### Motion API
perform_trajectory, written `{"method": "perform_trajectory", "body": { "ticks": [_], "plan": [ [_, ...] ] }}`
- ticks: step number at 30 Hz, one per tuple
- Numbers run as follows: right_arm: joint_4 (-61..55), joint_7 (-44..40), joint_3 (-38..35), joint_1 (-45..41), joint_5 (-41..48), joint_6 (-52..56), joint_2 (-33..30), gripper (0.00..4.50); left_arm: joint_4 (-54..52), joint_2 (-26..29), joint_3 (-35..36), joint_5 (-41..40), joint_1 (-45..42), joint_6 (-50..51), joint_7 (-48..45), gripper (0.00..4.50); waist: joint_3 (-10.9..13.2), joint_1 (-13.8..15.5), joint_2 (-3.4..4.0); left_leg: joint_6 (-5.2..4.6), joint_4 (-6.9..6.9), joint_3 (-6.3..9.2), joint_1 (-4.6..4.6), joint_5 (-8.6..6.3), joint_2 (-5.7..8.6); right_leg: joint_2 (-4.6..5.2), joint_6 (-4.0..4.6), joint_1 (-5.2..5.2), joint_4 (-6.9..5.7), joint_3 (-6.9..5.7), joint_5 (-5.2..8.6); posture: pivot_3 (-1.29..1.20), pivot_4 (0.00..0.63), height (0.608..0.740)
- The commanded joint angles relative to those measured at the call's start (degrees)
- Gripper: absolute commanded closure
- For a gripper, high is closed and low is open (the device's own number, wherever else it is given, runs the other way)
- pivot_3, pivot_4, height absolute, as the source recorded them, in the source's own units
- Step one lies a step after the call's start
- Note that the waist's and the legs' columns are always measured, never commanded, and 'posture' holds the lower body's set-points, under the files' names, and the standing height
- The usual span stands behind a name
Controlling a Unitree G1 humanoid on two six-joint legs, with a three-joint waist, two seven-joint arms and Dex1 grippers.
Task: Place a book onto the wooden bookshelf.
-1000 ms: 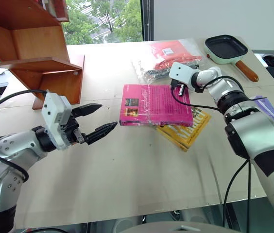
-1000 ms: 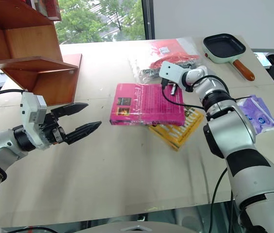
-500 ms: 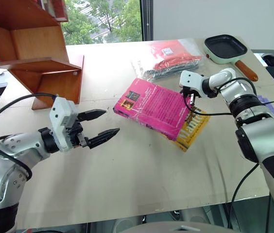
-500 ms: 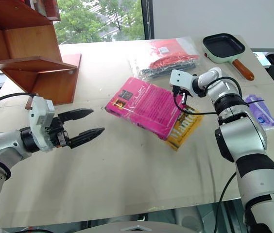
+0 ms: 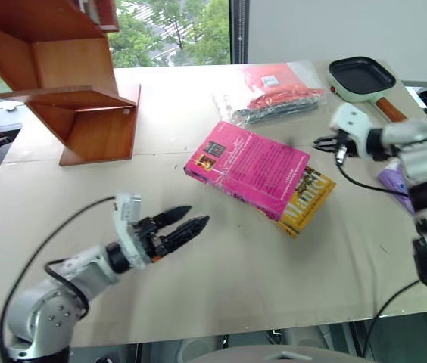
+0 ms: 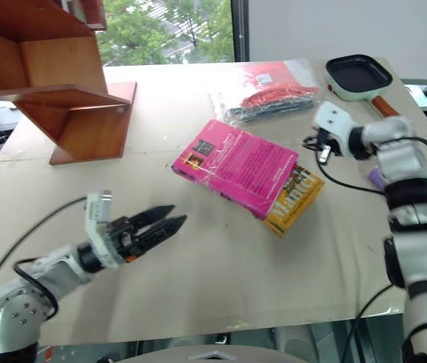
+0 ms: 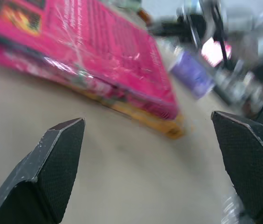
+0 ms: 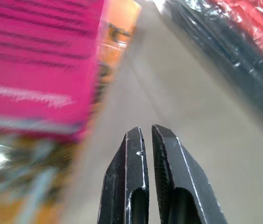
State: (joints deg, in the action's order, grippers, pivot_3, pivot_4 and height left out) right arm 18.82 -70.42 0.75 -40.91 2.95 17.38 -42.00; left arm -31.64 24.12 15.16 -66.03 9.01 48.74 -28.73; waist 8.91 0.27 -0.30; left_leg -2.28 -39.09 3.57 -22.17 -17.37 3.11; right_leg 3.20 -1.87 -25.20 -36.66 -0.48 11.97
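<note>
The pink book [image 5: 247, 168] lies flat and askew at the table's middle, resting partly on a yellow book [image 5: 310, 203]. My left gripper [image 5: 196, 216] hovers low over the table on the book's near left, open and empty, pointing toward it with a gap between. In the left wrist view its fingers [image 7: 61, 163] frame the pink book [image 7: 89, 51] ahead. My right gripper [image 5: 321, 141] hangs to the right of the book, clear of it, its fingers [image 8: 136, 154] nearly together on nothing. The wooden bookshelf [image 5: 77, 60] stands at the far left.
A plastic bag [image 5: 274, 91] with red and dark contents lies behind the books. A green frying pan [image 5: 361, 76] sits at the far right corner. A purple packet [image 5: 391, 178] lies by my right forearm. Bare table runs along the near edge.
The right gripper swung the pink book askew, then drew back to the right, away from it. The left gripper sank toward the table and rolled. The camera shifted slightly.
</note>
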Motion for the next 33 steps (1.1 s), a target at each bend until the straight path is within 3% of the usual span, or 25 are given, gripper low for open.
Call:
{"method": "perform_trajectory", "body": {
  "ticks": [1,6,7,8,13,19,25,30,33],
  "plan": [
    [-18.37,-1.02,-8.77,7.57,10.67,13.93,-4.25,3.16,0.95,-5.23,-1.45,-7.10,-2.22,0.40,10.09,0.00,0.00,0.54,0.00,-0.02,-0.05,-0.01,-0.01,-0.02,0.00,0.00,0.00,0.01,0.02,0.02,0.00,0.00,0.150,0.720],
    [-40.52,-0.59,-24.52,26.30,27.16,30.87,-7.61,0.69,7.66,-10.81,-2.88,-13.17,-5.35,1.62,20.47,0.00,-0.21,0.70,-0.07,-0.13,-0.17,0.01,0.59,-0.07,-0.01,-0.02,0.00,0.62,-0.13,0.00,-0.01,0.00,0.150,0.720],
    [-45.53,0.00,-28.27,30.95,30.63,33.83,-7.04,0.26,9.73,-11.99,-2.98,-15.13,-6.56,1.79,22.63,0.00,-0.26,0.71,-0.12,-0.13,-0.20,0.01,0.61,-0.07,0.00,-0.02,0.00,0.65,-0.15,0.00,-0.01,0.00,0.150,0.720],
    [-49.83,0.98,-31.45,34.99,33.61,36.59,-6.37,0.12,11.72,-12.86,-3.08,-16.81,-7.72,2.03,24.55,0.00,-0.33,1.04,-0.17,-0.12,-0.20,0.01,0.61,-0.07,-0.01,-0.03,0.00,0.65,-0.15,0.01,-0.01,0.00,0.150,0.720],
    [-64.28,9.32,-40.67,48.27,42.51,37.63,0.12,0.12,21.95,-16.22,-2.89,-21.64,-14.26,2.68,30.45,0.00,-0.62,1.38,-0.41,-0.11,-0.30,-0.01,0.56,-0.05,0.01,-0.06,-0.02,0.65,-0.15,0.03,-0.02,0.00,0.150,0.720],
    [-73.66,16.72,-45.03,59.99,48.15,32.47,6.88,0.12,34.89,-19.16,-3.05,-20.20,-24.27,3.14,28.25,0.00,-0.81,2.08,-0.47,-0.10,-0.33,-0.01,0.61,-0.04,0.04,-0.08,-0.02,0.69,-0.17,-0.01,-0.01,0.00,0.150,0.720],
    [-74.23,19.88,-45.21,63.82,51.71,26.02,8.40,0.12,43.32,-22.84,-1.40,-19.08,-30.16,2.93,26.71,0.00,-0.85,2.04,-0.54,-0.10,-0.36,-0.03,0.73,-0.04,0.08,-0.07,-0.02,0.86,-0.13,0.01,0.00,0.00,0.150,0.720],
    [-73.42,21.17,-44.05,65.57,52.45,21.06,8.65,0.12,46.72,-25.62,0.29,-19.76,-32.37,3.78,26.87,0.00,-0.84,2.10,-0.55,-0.14,-0.20,0.00,1.41,-0.07,0.05,-0.07,-0.05,1.52,-0.03,-0.04,0.06,0.00,0.150,0.720],
    [-72.77,21.27,-43.20,67.10,51.55,18.44,8.74,0.00,48.29,-27.55,1.72,-20.89,-32.67,4.64,27.97,1.21,-0.85,2.23,-0.54,-0.16,-0.22,0.00,1.43,-0.08,0.07,-0.04,-0.07,1.58,0.00,-0.04,0.07,0.00,0.150,0.720]
  ]
}}
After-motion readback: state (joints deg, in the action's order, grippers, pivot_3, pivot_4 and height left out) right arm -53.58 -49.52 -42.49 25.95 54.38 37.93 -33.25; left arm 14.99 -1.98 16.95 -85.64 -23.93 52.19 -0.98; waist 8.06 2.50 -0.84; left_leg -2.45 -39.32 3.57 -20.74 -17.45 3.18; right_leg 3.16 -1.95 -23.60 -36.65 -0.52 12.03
